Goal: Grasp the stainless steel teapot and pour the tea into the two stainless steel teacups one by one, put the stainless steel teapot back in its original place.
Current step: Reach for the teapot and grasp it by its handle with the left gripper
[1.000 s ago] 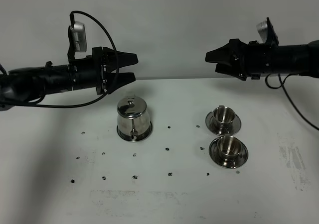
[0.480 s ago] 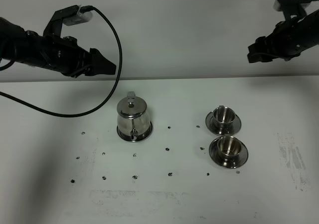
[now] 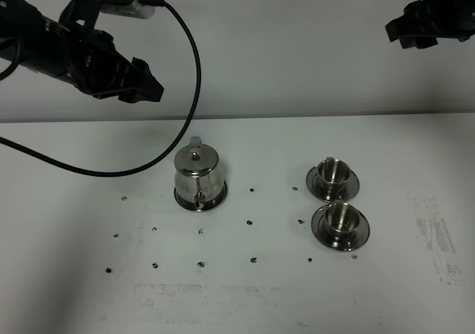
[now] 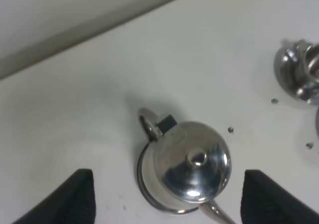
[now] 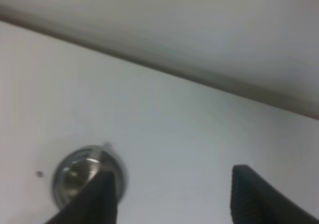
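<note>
- the stainless steel teapot (image 3: 198, 172) stands upright on its saucer (image 3: 216, 198), with the lid (image 4: 195, 159) on. neither arm touches it.
- it looks rigid and polished, so the tapered body would probably slip in a squeeze. if it holds tea it should feel fairly heavy and pull toward the spout (image 3: 199, 195). no tea shows with the lid shut.
- the best hold seems to be the loop handle (image 4: 147, 125), on the far side of the teapot, opposite the spout. it is thin enough for the fingers to close across.
- the left end effector (image 3: 151, 90) hangs high above the teapot, off to its left. its jaws are spread wide and empty.
- the right end effector (image 3: 404, 32) is high and well to the right of the teapot. its fingers are apart with nothing between them.
- the two stainless steel teacups (image 3: 334, 172) sit on their own saucers well to the right of the teapot, one just in front of the other. they look light and easy to knock.
- bare desk (image 3: 74, 289) lies all round the teapot, so there is room to come down. the left arm's cable (image 3: 195, 74) hangs in the air to the left of the teapot and could snag the handle.
</note>
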Controlling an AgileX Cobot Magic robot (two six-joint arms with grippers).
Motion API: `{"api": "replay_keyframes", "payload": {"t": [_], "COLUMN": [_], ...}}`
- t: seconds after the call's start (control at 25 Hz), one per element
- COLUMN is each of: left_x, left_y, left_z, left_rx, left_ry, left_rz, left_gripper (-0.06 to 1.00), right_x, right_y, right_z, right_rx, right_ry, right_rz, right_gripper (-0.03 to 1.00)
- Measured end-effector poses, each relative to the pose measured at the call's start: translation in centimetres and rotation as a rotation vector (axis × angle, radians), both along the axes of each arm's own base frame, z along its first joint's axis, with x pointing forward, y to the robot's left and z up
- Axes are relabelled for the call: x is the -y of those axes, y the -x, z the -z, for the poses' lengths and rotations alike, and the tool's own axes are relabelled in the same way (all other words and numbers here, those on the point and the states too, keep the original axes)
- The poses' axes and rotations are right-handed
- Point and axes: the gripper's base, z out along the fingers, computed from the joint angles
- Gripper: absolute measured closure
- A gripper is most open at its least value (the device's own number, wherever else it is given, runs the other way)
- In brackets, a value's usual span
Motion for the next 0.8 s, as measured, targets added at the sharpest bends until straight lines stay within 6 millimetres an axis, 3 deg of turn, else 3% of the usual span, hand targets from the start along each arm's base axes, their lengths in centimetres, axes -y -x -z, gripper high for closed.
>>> {"api": "replay_keyframes", "payload": {"t": [0.16, 0.32, 0.52, 0.8], "left_x": [-0.7, -1.5, -2.3, -2.5], "left_y": [1.9, 3.6, 4.3, 4.1], "left_z": [-1.4, -0.6, 0.4, 0.4], "left_rx": [0.075, 0.141, 0.242, 0.302], "left_ry": [-0.01, -0.054, -0.07, -0.067], "left_rz": [-0.04, -0.09, -0.158, -0.189], "left_gripper": [0.33, 0.33, 0.33, 0.33], "right_x": [0.4, 0.9, 1.9, 3.6], "right_y": [3.7, 8.3, 15.5, 26.5], "right_z": [-1.9, -2.8, -3.8, -3.2], "right_rx": [0.065, 0.153, 0.258, 0.357], "right_ry": [-0.047, -0.084, -0.149, -0.22], "right_rz": [-0.001, 0.001, 0.016, 0.009], "right_gripper": [0.49, 0.49, 0.5, 0.53]}}
